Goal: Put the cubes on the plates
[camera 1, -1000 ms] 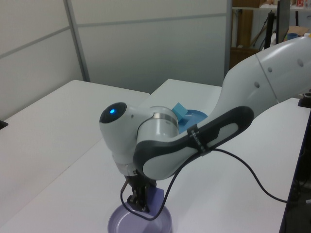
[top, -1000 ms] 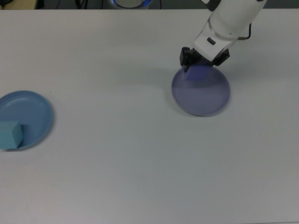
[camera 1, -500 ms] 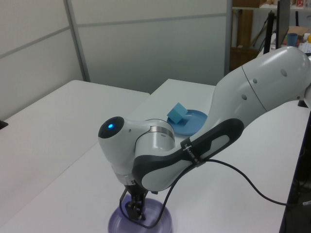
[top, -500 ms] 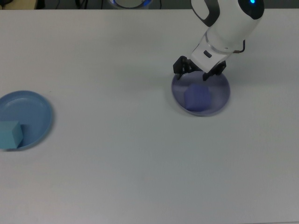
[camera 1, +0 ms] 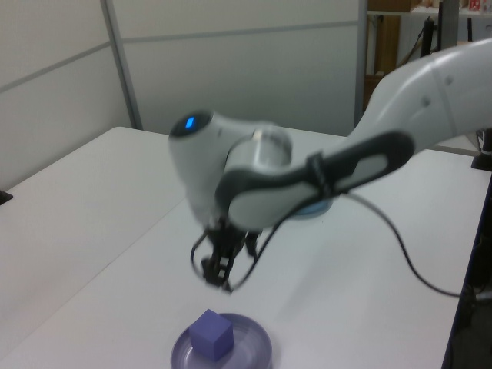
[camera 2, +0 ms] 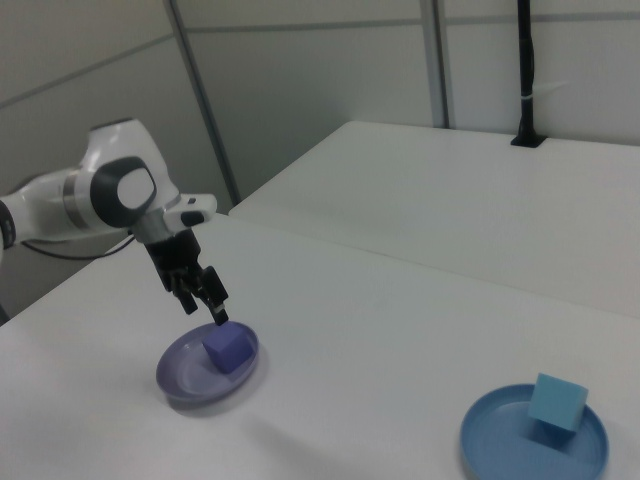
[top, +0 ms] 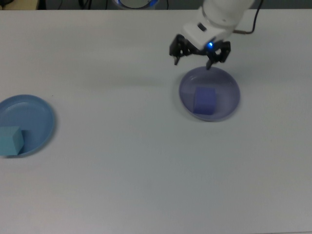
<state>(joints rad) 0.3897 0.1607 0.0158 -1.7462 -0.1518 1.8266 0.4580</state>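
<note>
Risen off the lavender plate (top: 229, 100), hand (top: 200, 54) spread empty over white table (top: 122, 170)

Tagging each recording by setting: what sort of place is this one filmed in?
Probably a robotics lab or office workroom: plain white tables pushed together, grey partition walls behind them, and a shelf with clutter in the left view's background.

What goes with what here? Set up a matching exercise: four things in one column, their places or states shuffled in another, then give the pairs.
Things:
1. indigo cube
2. turquoise cube
3. gripper
4. lavender plate

States:
A. open and empty, raised above the table
B. resting at the edge of the blue plate
C. holds the indigo cube
D. lying on the lavender plate

Pairs: 1-D, 2-B, 3-A, 4-C
</note>
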